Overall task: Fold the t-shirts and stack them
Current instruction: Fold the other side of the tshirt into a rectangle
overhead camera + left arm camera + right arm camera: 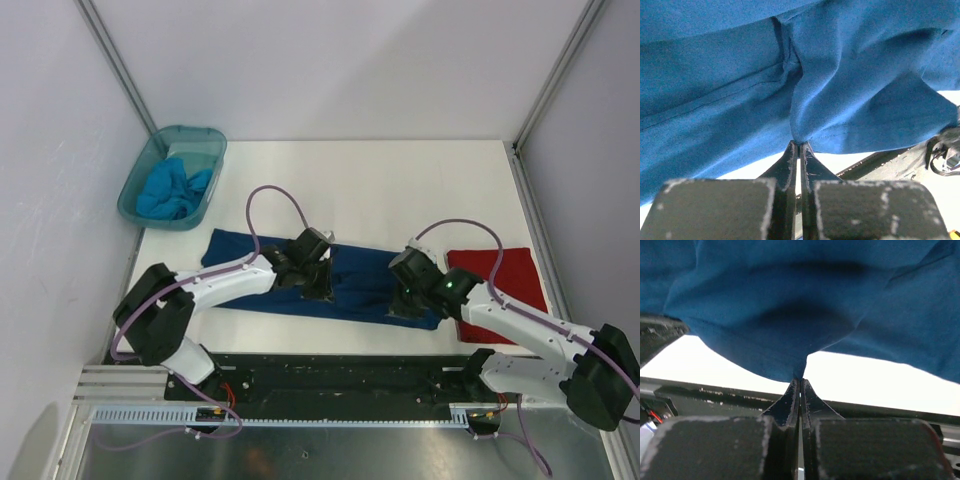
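Note:
A dark blue t-shirt (355, 285) lies spread across the middle of the white table (360, 180). My left gripper (318, 290) is shut on its near edge; the left wrist view shows the fingertips (790, 152) pinching a fold of blue cloth (805, 95). My right gripper (405, 305) is shut on the shirt's near right edge; the right wrist view shows blue cloth (790, 315) lifted off the table from the pinched tips (791, 390). A folded red t-shirt (505, 275) lies at the right.
A teal bin (172, 178) at the back left holds crumpled light blue shirts (172, 190). The black mounting rail (330, 380) runs along the near table edge. Enclosure walls and metal posts stand on both sides.

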`<state>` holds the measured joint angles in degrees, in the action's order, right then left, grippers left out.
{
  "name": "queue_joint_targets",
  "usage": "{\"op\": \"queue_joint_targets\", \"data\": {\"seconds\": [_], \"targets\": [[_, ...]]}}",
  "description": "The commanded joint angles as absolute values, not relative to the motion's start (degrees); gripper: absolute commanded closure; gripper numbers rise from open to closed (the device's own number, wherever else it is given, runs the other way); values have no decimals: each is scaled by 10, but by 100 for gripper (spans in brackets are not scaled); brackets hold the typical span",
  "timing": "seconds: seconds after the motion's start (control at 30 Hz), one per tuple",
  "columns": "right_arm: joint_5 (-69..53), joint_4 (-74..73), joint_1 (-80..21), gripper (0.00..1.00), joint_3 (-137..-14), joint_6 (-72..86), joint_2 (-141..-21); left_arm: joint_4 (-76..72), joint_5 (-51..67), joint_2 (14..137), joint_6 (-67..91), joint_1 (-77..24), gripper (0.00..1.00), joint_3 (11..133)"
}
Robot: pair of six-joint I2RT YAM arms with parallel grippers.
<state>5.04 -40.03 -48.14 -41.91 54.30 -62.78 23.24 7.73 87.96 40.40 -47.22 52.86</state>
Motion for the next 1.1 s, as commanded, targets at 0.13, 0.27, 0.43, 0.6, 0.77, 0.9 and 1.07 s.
{"op": "queue_joint_targets", "data": {"seconds": [0.13,0.27,0.43,0.6,0.77,0.9,1.07], "targets": [[64,-433,-397,100,-472,462,-617,229,111,902,385,-469,100,549],[67,-436,-385,100,-480,449,-622,229,110,894,389,-469,97,543],[64,-439,-386,100,-494,448,-616,229,118,881,397,-469,98,546],[68,-448,-423,100,-498,476,-607,229,108,869,399,-466,100,528],[80,-444,-491,100,-498,524,-613,229,106,864,399,-463,100,518],[89,-444,-528,100,-499,553,-615,229,103,855,398,-462,100,515],[98,-453,-542,100,-510,565,-611,229,103,847,397,-461,100,509]]}}
